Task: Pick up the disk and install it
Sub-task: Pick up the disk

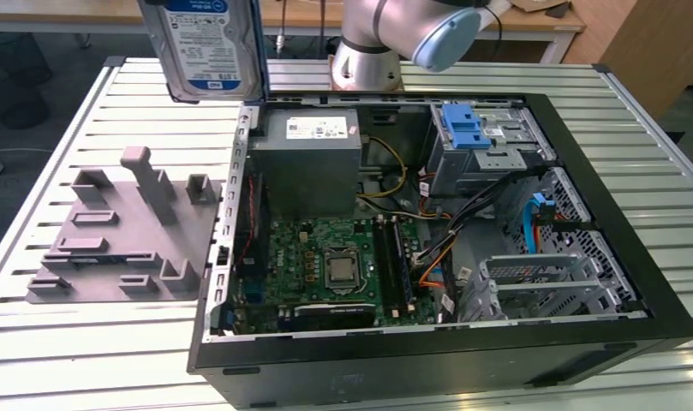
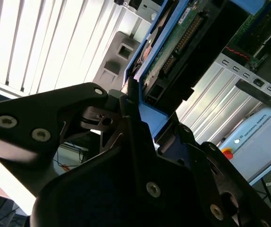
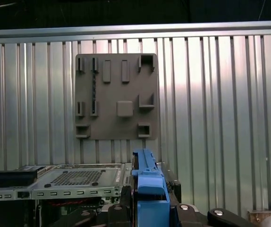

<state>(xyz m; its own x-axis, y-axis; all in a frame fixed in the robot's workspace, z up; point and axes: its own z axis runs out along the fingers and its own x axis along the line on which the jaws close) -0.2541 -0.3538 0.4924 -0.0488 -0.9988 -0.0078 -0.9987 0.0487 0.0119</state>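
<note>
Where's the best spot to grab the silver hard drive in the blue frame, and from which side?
Grip the silver-grey rectangular hard drive by one short end of its blue plastic carrier, coming end-on and pinching across its thickness, as the black pincer does now. The slab is flat and thin, which likely suits this.

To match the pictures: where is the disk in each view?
Exterior view: the disk hangs high at the exterior view's left.
Second wrist view: the disk, circuit side showing, in the gripper.
First wrist view: the disk edge-on, blue frame toward camera.
Shared landmark: the grey plate with pegs.
</note>
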